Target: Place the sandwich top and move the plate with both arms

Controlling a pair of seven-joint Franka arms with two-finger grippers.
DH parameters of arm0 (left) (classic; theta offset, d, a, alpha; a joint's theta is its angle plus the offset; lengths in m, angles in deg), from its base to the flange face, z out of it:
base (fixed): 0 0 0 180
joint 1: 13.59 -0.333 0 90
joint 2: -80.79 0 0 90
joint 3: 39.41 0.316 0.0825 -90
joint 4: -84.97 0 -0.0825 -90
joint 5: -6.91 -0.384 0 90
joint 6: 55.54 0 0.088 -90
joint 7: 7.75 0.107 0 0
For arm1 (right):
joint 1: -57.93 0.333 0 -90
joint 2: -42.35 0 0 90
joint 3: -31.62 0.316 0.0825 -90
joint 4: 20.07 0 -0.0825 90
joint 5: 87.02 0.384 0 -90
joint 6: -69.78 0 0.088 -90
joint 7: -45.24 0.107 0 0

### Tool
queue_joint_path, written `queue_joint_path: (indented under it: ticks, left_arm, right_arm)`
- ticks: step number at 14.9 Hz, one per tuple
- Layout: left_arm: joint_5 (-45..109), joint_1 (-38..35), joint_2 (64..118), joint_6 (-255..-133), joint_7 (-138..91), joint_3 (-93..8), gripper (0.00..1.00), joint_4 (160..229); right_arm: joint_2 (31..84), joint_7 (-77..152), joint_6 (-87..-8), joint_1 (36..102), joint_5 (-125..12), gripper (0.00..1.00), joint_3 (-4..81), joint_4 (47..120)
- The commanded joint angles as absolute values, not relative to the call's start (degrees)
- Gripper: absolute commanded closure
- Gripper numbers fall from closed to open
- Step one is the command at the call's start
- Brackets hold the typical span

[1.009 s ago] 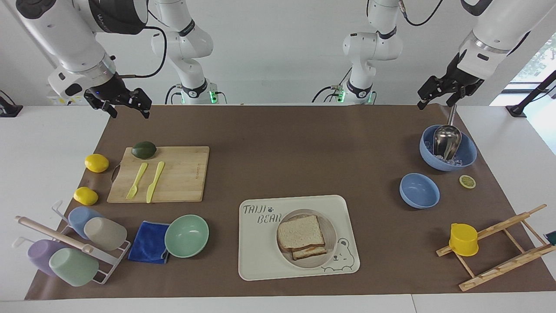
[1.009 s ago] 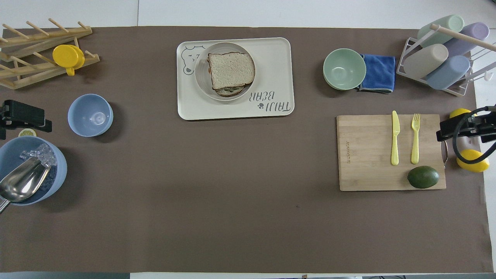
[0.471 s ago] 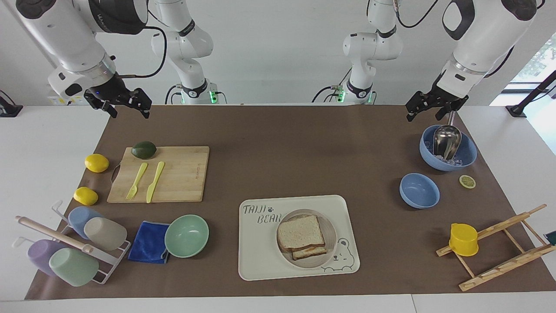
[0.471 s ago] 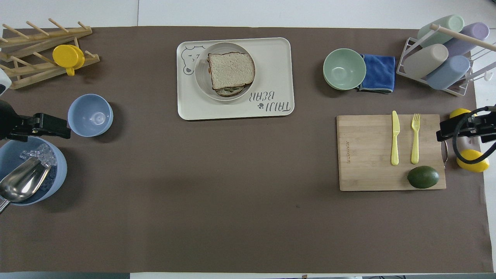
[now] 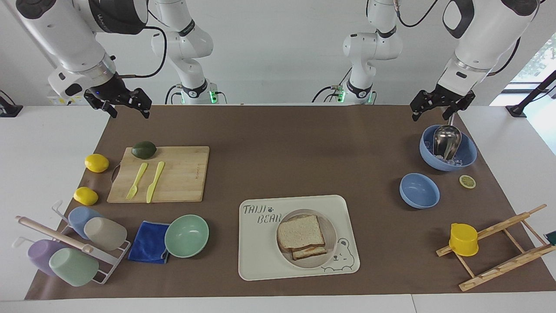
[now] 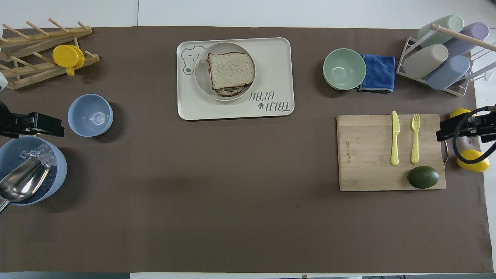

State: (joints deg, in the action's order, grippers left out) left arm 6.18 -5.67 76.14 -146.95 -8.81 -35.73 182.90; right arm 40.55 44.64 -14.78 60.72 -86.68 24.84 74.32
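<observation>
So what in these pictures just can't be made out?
- Filling under the sandwich top: covered by that slice in both views; only an edge of the lower slice shows.
- Plate: middle hidden by the sandwich.
- Left hand: cut off by the overhead view's edge.
- Right hand: likewise cut off in the overhead view, and covers part of a lemon.
- Scoop handle: runs off the overhead view's edge.

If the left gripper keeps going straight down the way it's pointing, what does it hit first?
Probably the rim of the blue bowl of ice. The left gripper hangs high above the bowl's rim nearest the small blue bowl; depth is unclear, so it might meet the brown mat instead.
</observation>
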Motion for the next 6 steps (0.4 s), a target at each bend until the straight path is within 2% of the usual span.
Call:
queue_joint_path:
  ticks: [1, 6]
  left_arm:
    - [7.2, -6.6, 75.9, -148.6, -11.0, -36.6, 0.00, 183.0]
    - [7.5, -6.4, 75.7, -148.2, -10.7, -36.5, 0.00, 183.1]
  right_arm:
    - [39.4, 45.1, -15.2, 60.3, -86.5, 0.00, 25.0, 75.6]
    - [39.3, 45.1, -15.2, 60.3, -86.4, 0.00, 25.0, 75.6]
